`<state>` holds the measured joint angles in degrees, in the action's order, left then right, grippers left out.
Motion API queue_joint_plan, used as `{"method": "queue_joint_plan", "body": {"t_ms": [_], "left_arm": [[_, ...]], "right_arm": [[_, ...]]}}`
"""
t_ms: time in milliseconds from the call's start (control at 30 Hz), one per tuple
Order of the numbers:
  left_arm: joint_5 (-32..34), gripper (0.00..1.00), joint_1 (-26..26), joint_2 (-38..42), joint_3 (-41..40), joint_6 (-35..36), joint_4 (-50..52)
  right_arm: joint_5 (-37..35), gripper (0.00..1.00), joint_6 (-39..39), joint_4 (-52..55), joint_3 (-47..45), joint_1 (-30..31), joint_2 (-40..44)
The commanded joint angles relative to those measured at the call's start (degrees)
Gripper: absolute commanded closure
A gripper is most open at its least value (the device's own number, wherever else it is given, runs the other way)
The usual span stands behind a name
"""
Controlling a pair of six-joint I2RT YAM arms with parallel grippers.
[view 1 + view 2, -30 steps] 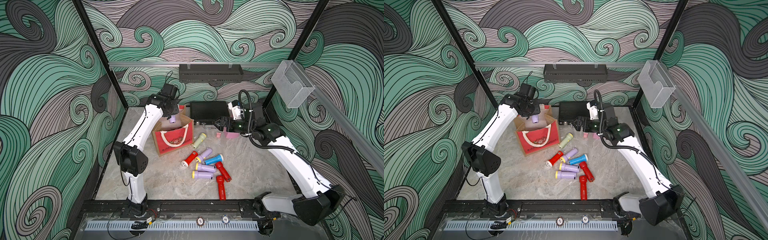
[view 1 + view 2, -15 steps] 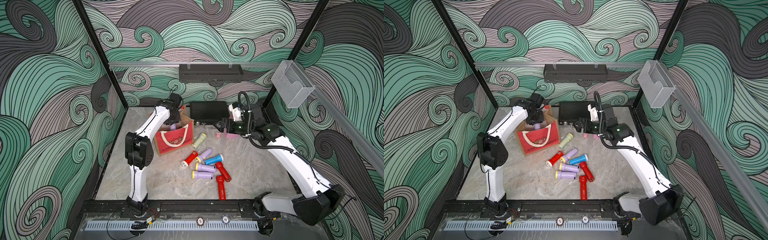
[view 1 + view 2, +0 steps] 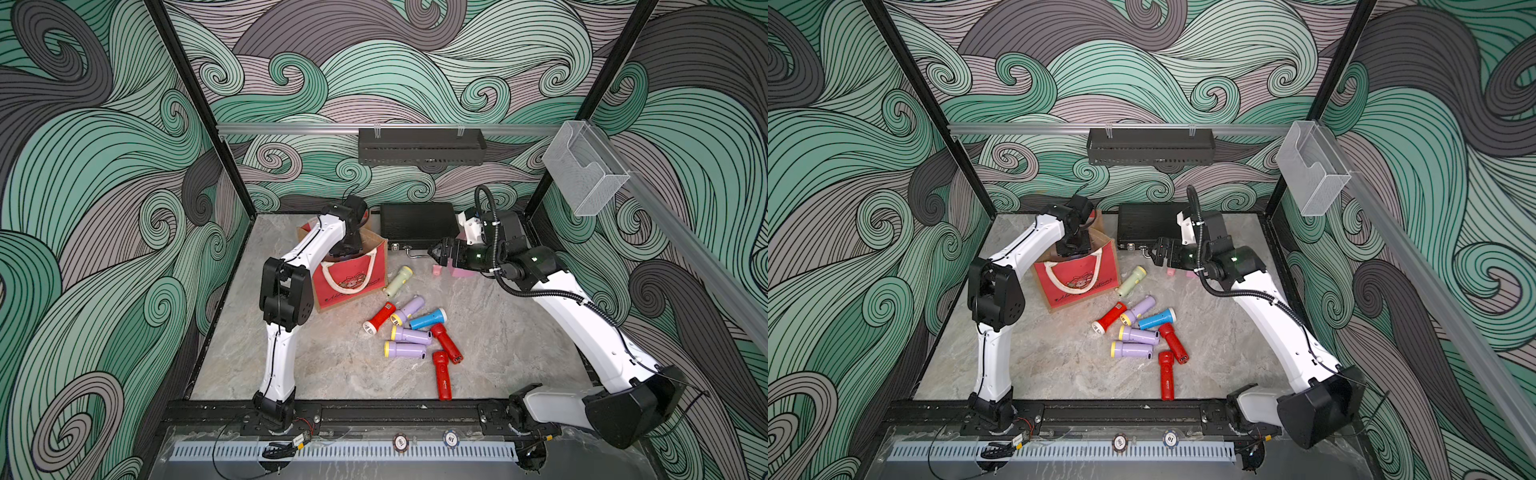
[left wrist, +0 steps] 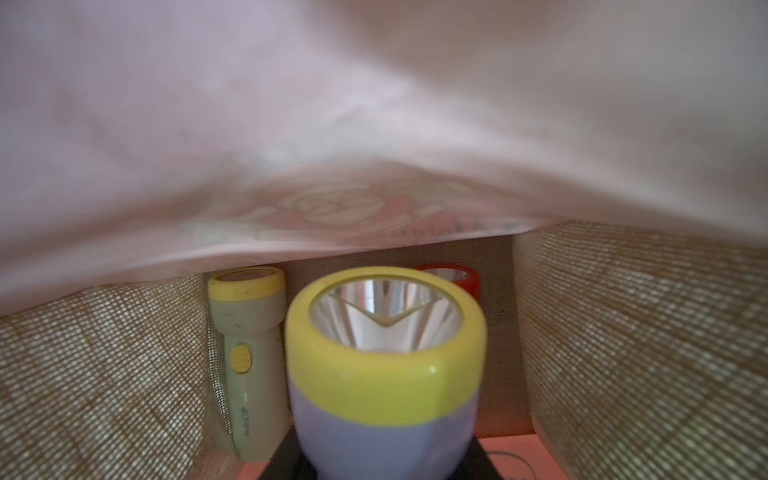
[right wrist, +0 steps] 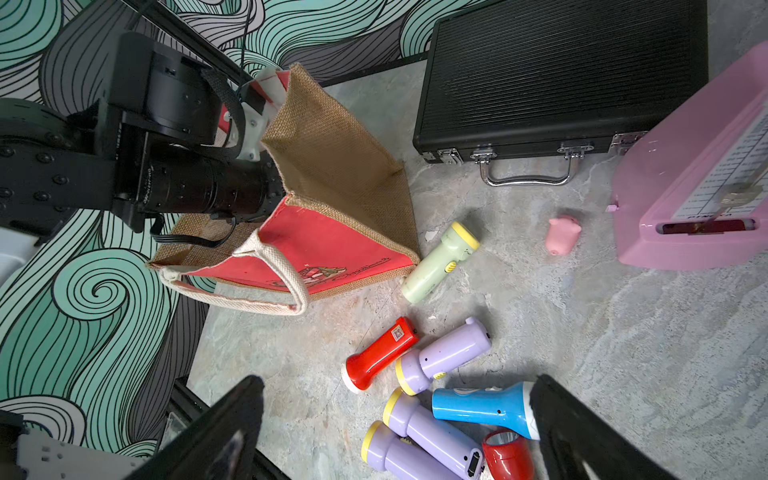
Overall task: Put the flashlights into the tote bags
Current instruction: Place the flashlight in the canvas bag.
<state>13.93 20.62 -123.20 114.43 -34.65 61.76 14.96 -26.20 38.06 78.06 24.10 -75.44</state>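
Eight flashlights [image 3: 411,335] on the counter [image 3: 332,374]: three red, three lilac, one blue, one pale green. Three more by the left pincer [image 4: 384,469] in the one tote bag [image 3: 353,278]: a lilac flashlight [image 4: 384,407], one pale green, one red. One black case [image 3: 417,224], one pink metronome [image 5: 685,166], one pink lump [image 5: 563,235].

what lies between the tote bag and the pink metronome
A pale green flashlight beside the tote bag, then a small pink lump nearer the metronome, clearest in the right wrist view.
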Motion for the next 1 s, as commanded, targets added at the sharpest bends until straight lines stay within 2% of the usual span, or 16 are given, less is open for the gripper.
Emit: {"method": "queue_joint_plan", "body": {"t_ms": [0,333,633,867,967], "left_arm": [[0.55,1.00,-0.54,-0.42,-1.21,-0.94,0.30],[0.46,1.00,-0.61,-0.25,-3.07,-2.43,0.21],[0.49,0.65,-0.63,2.20,-4.83,-2.61,-0.83],[0.62,0.47,-0.67,5.69,-5.67,-2.52,-1.13],[0.34,0.36,-0.63,7.24,-5.80,-2.53,-1.20]], "right_arm": [[-1.29,0.00,-0.52,0.92,0.25,0.00,-0.42],[-2.12,0.00,-0.26,1.40,0.16,-0.04,-0.23],[-3.26,0.01,-0.77,2.19,0.25,-0.36,0.03],[-4.21,0.00,-1.34,3.45,0.40,-0.55,0.23],[-4.43,0.00,-1.58,4.18,0.51,-0.57,0.03]]}}
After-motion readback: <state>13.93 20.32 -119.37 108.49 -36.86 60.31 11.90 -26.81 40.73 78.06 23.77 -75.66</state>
